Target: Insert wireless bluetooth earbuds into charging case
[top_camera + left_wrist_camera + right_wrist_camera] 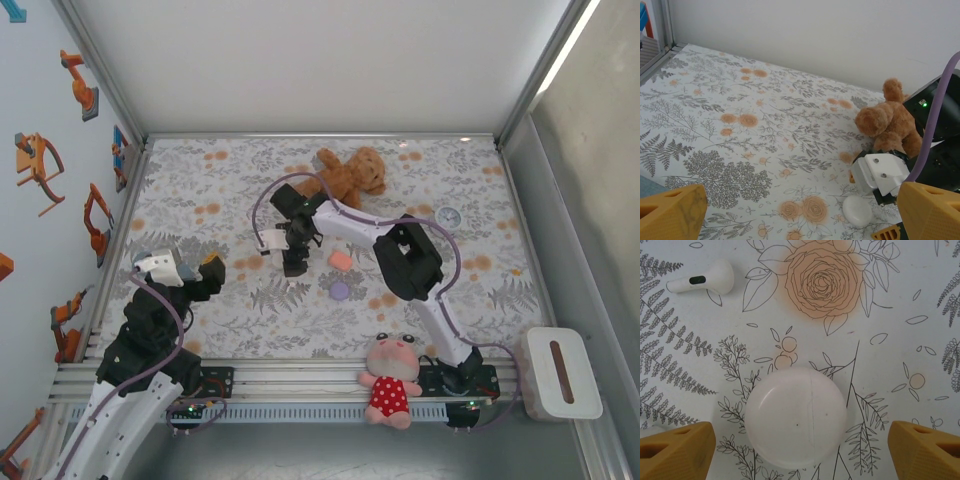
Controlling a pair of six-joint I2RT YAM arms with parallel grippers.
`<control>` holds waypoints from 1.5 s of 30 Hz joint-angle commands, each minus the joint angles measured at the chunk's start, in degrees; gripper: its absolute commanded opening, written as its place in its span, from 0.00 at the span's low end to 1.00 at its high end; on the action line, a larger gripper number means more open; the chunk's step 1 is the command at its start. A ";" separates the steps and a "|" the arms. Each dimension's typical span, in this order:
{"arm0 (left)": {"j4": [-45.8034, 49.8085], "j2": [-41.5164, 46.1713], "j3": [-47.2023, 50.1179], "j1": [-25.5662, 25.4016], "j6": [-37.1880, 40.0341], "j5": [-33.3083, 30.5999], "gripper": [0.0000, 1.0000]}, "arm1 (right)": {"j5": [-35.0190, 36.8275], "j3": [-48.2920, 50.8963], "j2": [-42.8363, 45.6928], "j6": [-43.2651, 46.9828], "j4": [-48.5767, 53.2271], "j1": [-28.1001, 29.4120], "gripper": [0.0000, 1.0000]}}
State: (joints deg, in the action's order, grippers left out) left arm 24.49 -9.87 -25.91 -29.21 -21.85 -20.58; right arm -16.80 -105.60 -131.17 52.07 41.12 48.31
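At the left of the top view the left gripper (pixel 205 278) hangs over the near-left part of the flowered surface (pixel 190 190), its jaws apart and holding nothing; in its own wrist view the round white case (pixel 857 210) lies ahead of it and off to the right.

Further right, near the middle of the surface, the right gripper (pixel 293 262) points down at a slant, so this arm is plainly the nearer one; a pink piece (pixel 340 260) and a purple piece (pixel 340 291) lie just to its right, too small there to tell what they are.

In the right wrist view, reading from the left, a white earbud (pixel 702 280) lies on its side at the upper left; its long axis runs nearly level across the frame, stem end to the left and rounded head to the right. It sits well outside the gap, above and beyond the left yellow fingertip (pixel 675 447). The case sits centred between the right jaws, which stand wide apart and touch nothing; a thin seam runs down its dome and it looks closed.

As I judge it, picking up the earbud needs the right jaws shifted up and to the left in that frame, and turned so that they close across the stem rather than along it.
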 commanded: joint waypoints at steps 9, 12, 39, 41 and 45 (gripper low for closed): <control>0.53 0.75 -1.06 0.35 -0.31 -1.01 0.96 | 1.40 -5.17 -3.71 0.43 3.96 0.19 0.76; 0.77 0.79 -1.04 0.30 -0.30 -1.17 0.96 | 1.76 -5.83 -4.29 0.90 4.95 0.22 0.73; 1.52 1.18 -1.33 0.31 -1.06 -0.38 0.96 | -0.43 8.69 9.11 -3.07 -11.43 -0.15 0.50; 1.29 1.24 -1.64 0.30 -1.09 0.38 0.96 | -0.36 11.61 12.59 -4.11 -13.81 -0.63 0.50; 0.33 0.95 -2.12 0.33 -1.31 2.67 0.96 | 1.67 17.86 20.13 -5.26 -18.26 -0.88 0.50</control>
State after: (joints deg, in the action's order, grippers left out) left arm 25.34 -9.21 -26.15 -29.21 -22.26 -19.90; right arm -15.55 -90.19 -117.21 48.82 28.71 47.90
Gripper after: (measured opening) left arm 0.963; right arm 0.507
